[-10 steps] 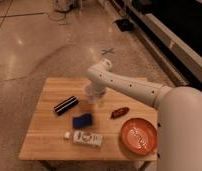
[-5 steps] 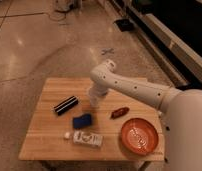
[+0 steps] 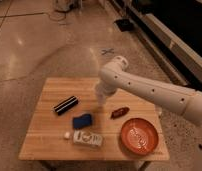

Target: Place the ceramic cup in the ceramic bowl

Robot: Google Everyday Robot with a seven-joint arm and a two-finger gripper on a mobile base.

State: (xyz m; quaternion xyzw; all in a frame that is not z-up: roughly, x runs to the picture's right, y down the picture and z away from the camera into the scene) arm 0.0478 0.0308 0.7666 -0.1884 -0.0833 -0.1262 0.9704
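Note:
My gripper point(image 3: 100, 98) hangs from the white arm over the middle of the wooden table point(image 3: 56, 87). It is shut on the ceramic cup point(image 3: 100, 103), a small pale tumbler held well above the tabletop, and the gripper covers most of it. The ceramic bowl point(image 3: 139, 136), a wide shallow orange-red dish with pale markings inside, sits at the table's front right corner. It lies to the right of the gripper and nearer the front edge, about a bowl's width away.
A small dark red-brown item point(image 3: 119, 113) lies between the gripper and the bowl. A black striped box point(image 3: 65, 105), a blue sponge point(image 3: 82, 120), a white packet point(image 3: 88, 138) and a small white piece point(image 3: 67, 135) lie left of the gripper. A shiny floor surrounds the table.
The gripper has shifted a little to the right, toward the bowl, and the pale cup has moved with it. The other things have not moved.

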